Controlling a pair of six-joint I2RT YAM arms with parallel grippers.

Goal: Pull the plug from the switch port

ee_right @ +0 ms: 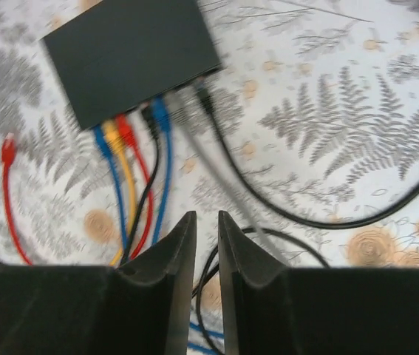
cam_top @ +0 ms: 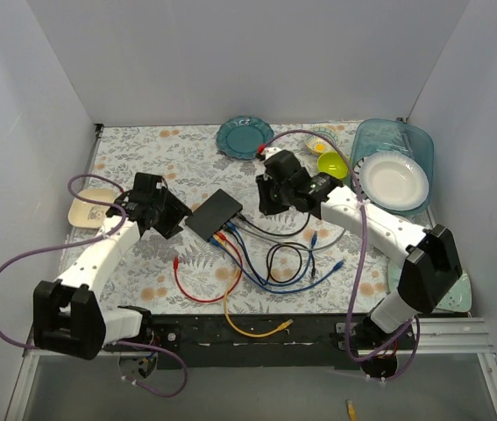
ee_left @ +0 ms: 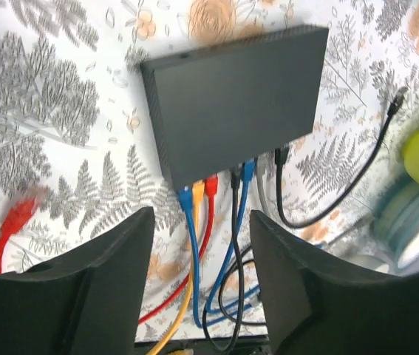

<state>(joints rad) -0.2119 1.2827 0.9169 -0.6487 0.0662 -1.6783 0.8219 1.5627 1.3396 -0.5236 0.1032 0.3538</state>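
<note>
Holding nothing: left jaws [ee_left: 202, 281] spread, right jaws [ee_right: 207, 277] nearly together; switch [cam_top: 214, 214] cabled.

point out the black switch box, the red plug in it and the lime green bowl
black switch box [ee_left: 231, 103], left wrist view, middle of its top face
red plug [ee_left: 211, 185], left wrist view, plug body at the port
lime green bowl [cam_top: 332, 164], top view, inside

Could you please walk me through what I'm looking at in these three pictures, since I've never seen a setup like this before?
Two robot arms are bolted to a table covered by a fern-print cloth. The overhead picture shows both arms. The other two come from cameras on each wrist, looking past the fingers. The left gripper is open and the right gripper is nearly shut; neither holds anything. Between them lies a flat black switch with coloured cables plugged along one edge. At the back are a teal plate, a white bowl and a green bowl.
</note>
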